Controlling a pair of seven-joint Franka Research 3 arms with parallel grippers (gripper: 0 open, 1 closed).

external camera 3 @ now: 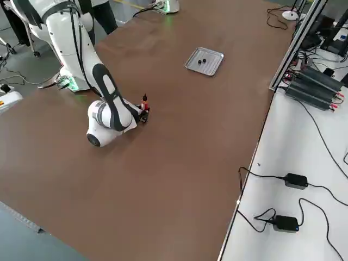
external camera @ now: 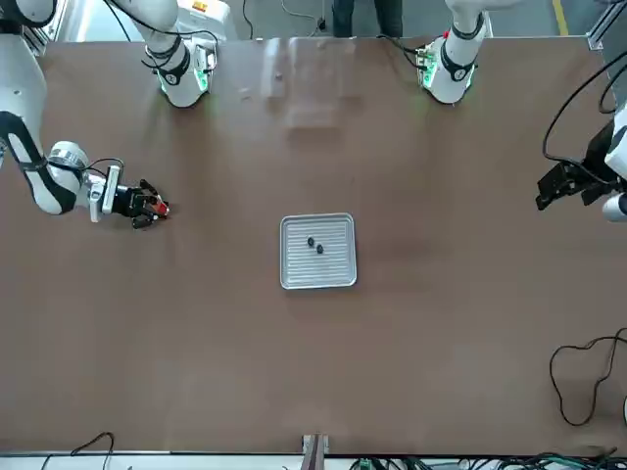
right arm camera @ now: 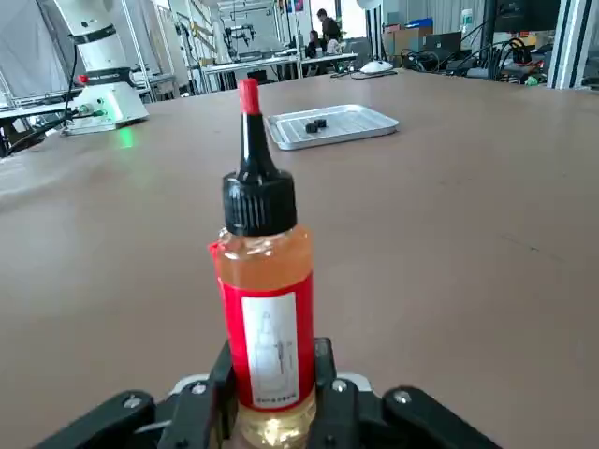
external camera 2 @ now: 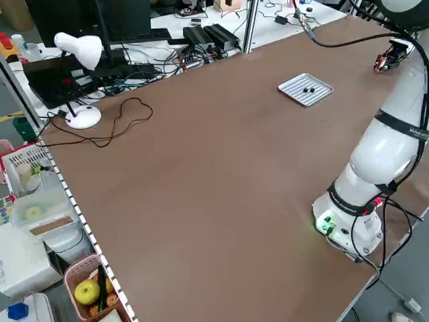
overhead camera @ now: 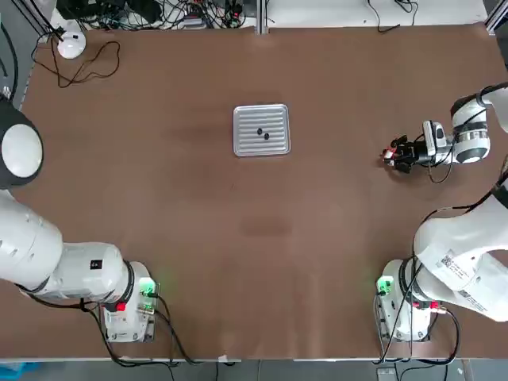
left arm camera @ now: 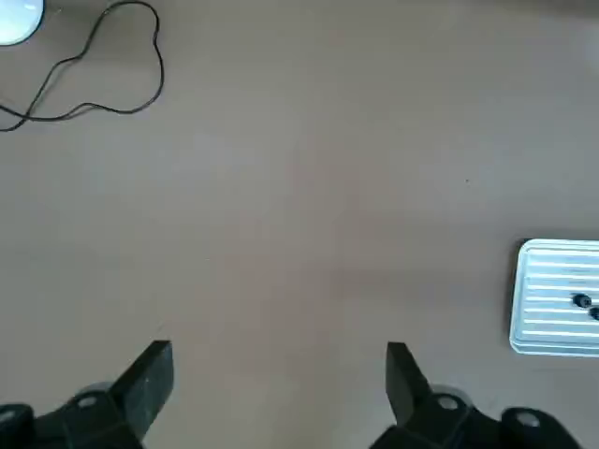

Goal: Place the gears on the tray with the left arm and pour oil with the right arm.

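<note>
Holding the clear plastic bottle [right arm camera: 270, 323] upright, shut on its lower body, in the right wrist view; ribbed metal tray [right arm camera: 329, 126] beyond right claw [right arm camera: 273, 402], round gears [right arm camera: 316, 125] on it. In left wrist view, left claw [left arm camera: 281, 393] wide open, empty, well apart from tray.

Robotics lab — twin arms [overhead camera: 75, 270], PCs [external camera 2: 127, 20]

Shows brown tabletop [overhead camera: 238, 214] across the top view, white desk [overhead camera: 333, 14] along its upper edge; in the right wrist view, has bright window [right arm camera: 354, 21] at upper centre
</note>
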